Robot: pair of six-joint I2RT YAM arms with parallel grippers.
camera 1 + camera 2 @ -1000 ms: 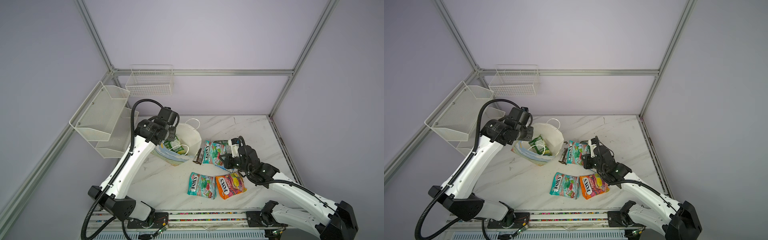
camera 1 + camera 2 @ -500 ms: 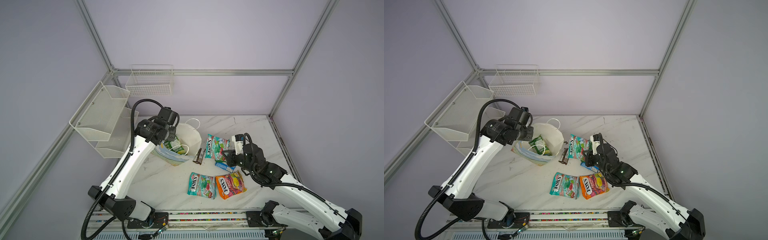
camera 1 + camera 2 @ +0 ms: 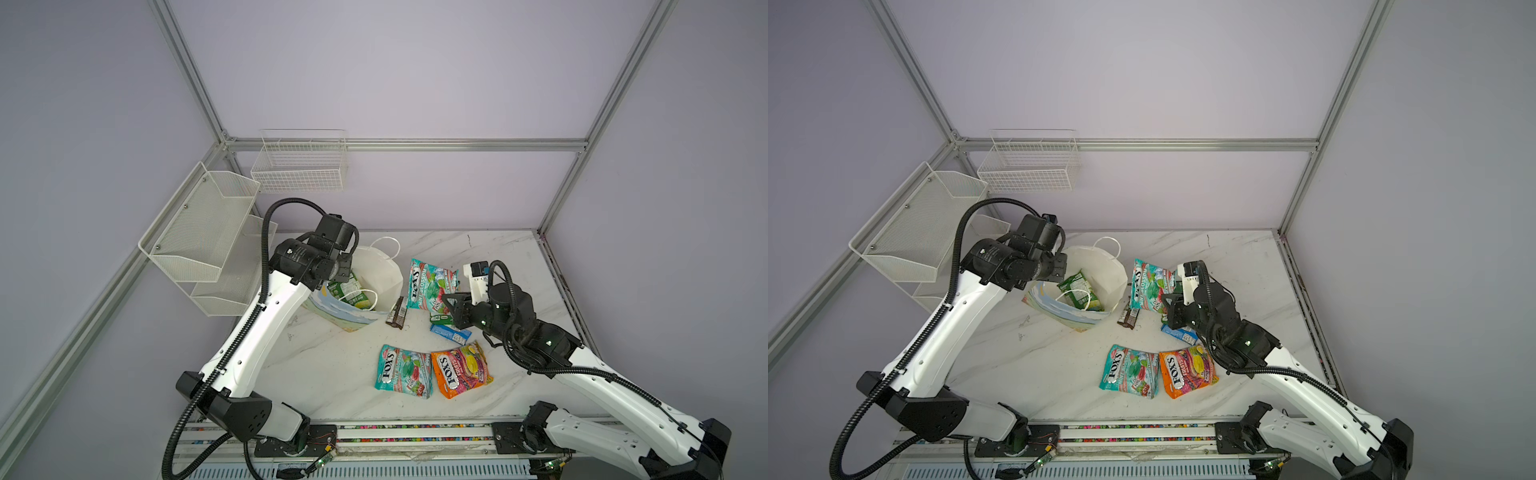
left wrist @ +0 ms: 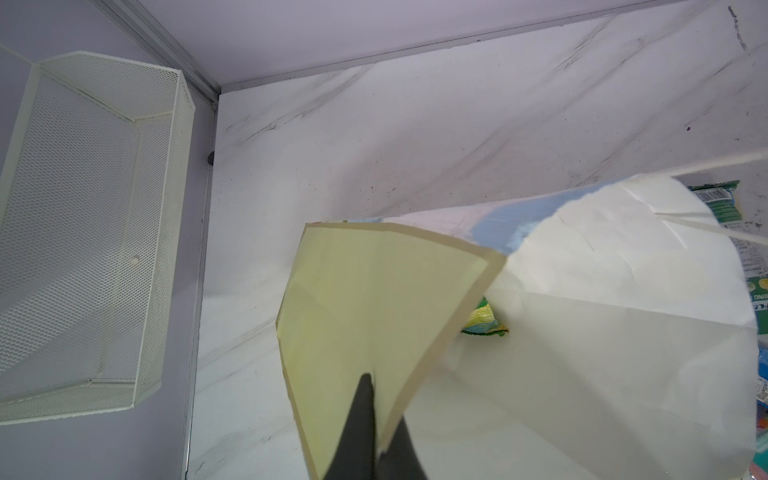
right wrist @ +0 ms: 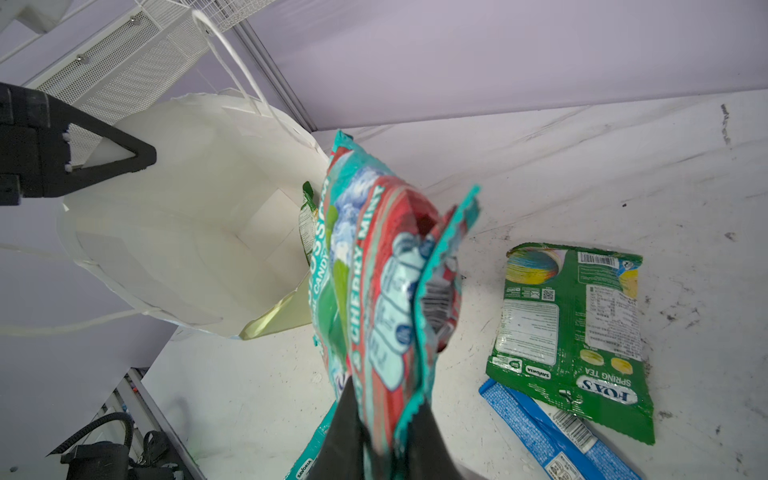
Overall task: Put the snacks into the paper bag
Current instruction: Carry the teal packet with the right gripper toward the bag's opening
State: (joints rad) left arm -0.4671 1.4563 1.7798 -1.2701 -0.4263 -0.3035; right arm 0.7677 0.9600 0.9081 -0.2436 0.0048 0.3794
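The glossy teal FOX'S candy packet (image 5: 382, 270) hangs in your right tool (image 5: 386, 415), whose jaws are pinched narrow on its crimped edge. It looks lifted clear of the marble-patterned tabletop (image 3: 328, 374), just beside the mouth of the white paper gift bag (image 3: 384, 270), not yet inside. A green packet (image 3: 351, 291) already lies in the bag. Your left tool (image 4: 380, 415) is clamped tight on the bag's side wall, propping the tilted mouth open. Watch the packet's floppy free end: I judge it could catch the bag's rim and fold up short of the opening. The slick film may slide out of so small a bite. If the left pinch tears the thin paper or slips, the mouth sags shut.
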